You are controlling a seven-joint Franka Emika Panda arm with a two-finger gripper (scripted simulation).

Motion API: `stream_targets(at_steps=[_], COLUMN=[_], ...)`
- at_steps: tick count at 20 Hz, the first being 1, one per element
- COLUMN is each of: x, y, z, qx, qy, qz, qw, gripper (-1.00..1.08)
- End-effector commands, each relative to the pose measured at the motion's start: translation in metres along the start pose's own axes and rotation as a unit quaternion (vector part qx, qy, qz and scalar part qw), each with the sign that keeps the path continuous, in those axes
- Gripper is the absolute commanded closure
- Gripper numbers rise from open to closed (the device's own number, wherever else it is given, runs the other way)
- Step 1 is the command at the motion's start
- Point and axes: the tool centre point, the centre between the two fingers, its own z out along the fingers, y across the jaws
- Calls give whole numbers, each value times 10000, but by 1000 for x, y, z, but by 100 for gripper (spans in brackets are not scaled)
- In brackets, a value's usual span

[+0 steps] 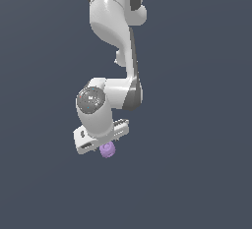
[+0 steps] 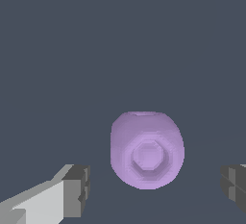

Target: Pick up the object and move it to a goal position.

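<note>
The object [image 2: 147, 150] is a small light-purple roundish lump with a ringed dent on its face. In the wrist view it sits between my two fingers [image 2: 76, 192], with a gap of dark floor on each side, so neither pad touches it. My gripper [image 2: 156, 187] is open around it. In the exterior view the white arm reaches down from the top. The gripper [image 1: 102, 142] hangs directly over the object [image 1: 107, 150], which peeks out from under the hand. The fingertips are hidden there by the hand.
A flat, plain dark grey-blue floor [image 1: 197, 174] surrounds the arm on every side. No goal marker shows in either view.
</note>
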Motion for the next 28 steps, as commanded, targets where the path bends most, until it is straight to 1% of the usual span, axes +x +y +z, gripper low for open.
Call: stream_targets(at_steps=[1, 5, 13, 19, 20, 28], x=[0, 0, 0, 1, 1, 1], y=[0, 0, 0, 1, 1, 1], z=[0, 10, 48, 50, 50, 50], qx=[-1, -1, -1, -1, -1, -1], qy=[2, 2, 5, 5, 5, 5], qz=[-3, -6, -22, -22, -22, -22], qw=[10000, 10000, 10000, 10000, 10000, 10000], gripper=[-92, -92, -92, -92, 108, 108])
